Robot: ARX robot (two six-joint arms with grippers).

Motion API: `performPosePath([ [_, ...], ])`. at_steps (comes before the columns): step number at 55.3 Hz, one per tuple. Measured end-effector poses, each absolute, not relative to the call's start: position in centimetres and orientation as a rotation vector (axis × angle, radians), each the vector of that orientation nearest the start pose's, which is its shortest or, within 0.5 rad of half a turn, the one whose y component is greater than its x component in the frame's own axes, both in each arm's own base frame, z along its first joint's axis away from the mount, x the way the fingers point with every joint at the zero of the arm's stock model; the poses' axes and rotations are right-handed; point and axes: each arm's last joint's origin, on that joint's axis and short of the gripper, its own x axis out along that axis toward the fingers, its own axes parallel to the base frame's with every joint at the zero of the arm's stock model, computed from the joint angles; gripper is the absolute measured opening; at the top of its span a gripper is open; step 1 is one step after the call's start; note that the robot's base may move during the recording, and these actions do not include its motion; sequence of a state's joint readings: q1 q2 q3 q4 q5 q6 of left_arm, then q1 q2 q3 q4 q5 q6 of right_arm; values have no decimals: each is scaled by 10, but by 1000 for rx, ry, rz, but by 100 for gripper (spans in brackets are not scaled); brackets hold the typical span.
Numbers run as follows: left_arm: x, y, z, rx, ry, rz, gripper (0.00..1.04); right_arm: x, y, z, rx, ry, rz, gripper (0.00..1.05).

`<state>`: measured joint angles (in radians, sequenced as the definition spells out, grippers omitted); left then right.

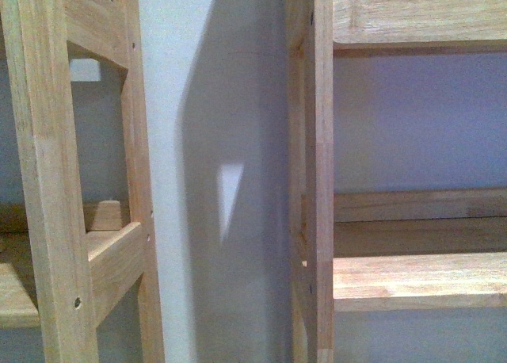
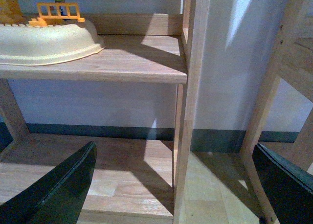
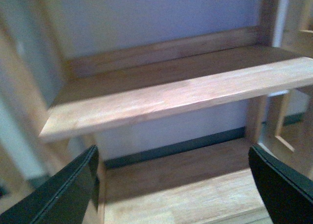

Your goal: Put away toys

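Left gripper (image 2: 173, 185) spread wide, nothing held, right gripper (image 3: 173, 185) also parted, cream basin (image 2: 46, 40) seen on wooden shelf (image 2: 137, 62).

Two pale wooden shelving units (image 1: 47, 181) (image 1: 412, 276) side by side against a light wall, a narrow gap of wall between them. On one plank shelf (image 2: 132, 62) in the left wrist view, a cream plastic tub (image 2: 46, 40) at the far end, with a small orange toy fence (image 2: 57, 13) showing over its rim, whether in it or behind it unclear. Below that, a lower wooden board (image 2: 122, 180) bare in its visible part; in the right wrist view, another light wooden shelf (image 3: 186, 94) and a board under it (image 3: 195, 194), nothing visible on either.
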<state>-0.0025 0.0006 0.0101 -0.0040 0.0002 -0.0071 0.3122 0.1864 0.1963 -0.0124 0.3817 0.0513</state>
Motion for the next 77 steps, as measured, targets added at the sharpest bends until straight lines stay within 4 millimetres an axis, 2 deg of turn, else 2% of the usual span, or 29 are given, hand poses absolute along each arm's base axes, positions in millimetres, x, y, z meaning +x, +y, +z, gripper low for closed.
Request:
performPosePath([
  [5, 97, 0, 167, -7, -6, -3, 98, 98, 18, 209, 29, 2, 1, 63],
  [18, 97, 0, 167, -7, -6, -3, 98, 98, 9, 194, 8, 6, 40, 27],
  [27, 97, 0, 167, -7, -6, -3, 98, 98, 1, 187, 5, 7, 0, 3],
  [52, 97, 0, 167, -7, -6, -3, 98, 98, 0, 174, 3, 7, 1, 3],
  [56, 97, 0, 167, -7, -6, -2, 98, 98, 0, 167, 3, 3, 3, 3],
  [67, 97, 0, 167, -7, -6, -3, 98, 97, 0, 168, 3, -3, 2, 3],
  [77, 97, 0, 167, -7, -6, -3, 98, 97, 0, 168, 2, -3, 2, 32],
])
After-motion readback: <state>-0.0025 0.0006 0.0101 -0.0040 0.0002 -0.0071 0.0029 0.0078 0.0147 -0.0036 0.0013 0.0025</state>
